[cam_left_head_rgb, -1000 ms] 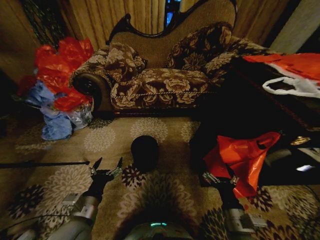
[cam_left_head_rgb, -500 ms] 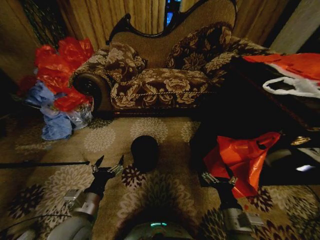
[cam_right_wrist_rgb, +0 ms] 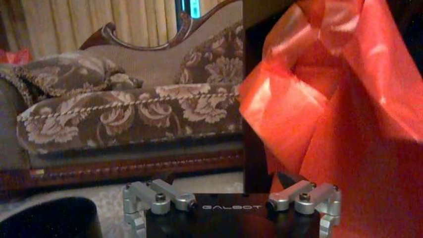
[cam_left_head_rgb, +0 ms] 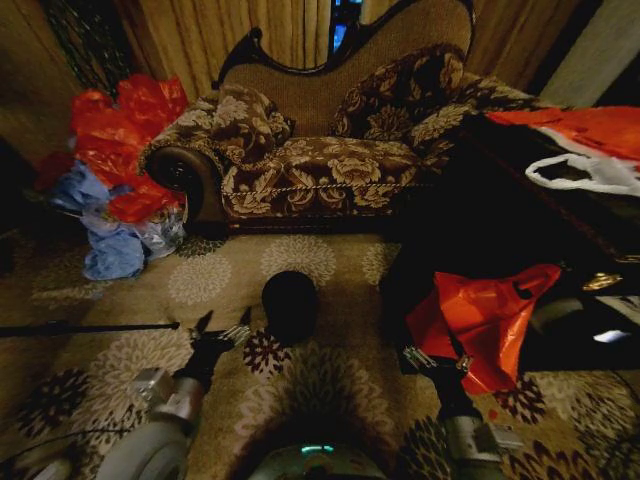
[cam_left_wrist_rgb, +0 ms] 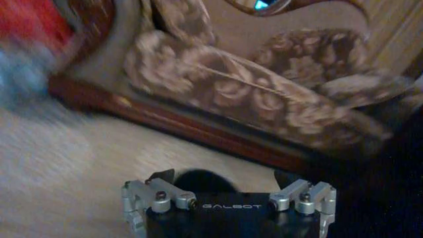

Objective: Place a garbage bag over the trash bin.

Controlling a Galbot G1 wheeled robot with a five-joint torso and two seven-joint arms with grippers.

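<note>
Black and round, your trash bin (cam_left_head_rgb: 290,303) stands on the floral carpet (cam_left_head_rgb: 330,385) before the patterned sofa (cam_left_head_rgb: 330,150). Your left pincer (cam_left_head_rgb: 222,331) hovers just beside it, jaws spread and empty. Your right pincer (cam_left_head_rgb: 434,361), also spread, sits just below the orange-red handled bag (cam_left_head_rgb: 485,315) hanging off the dark tabletop (cam_left_head_rgb: 500,225). Red and blue bags (cam_left_head_rgb: 115,170) heap left of the sofa.

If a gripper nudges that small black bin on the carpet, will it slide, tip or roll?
The trash bin looks small, probably light, so a nudge may tip it. Upright on patterned carpet, it likely catches rather than slides. Being round, it could roll once down.
</note>
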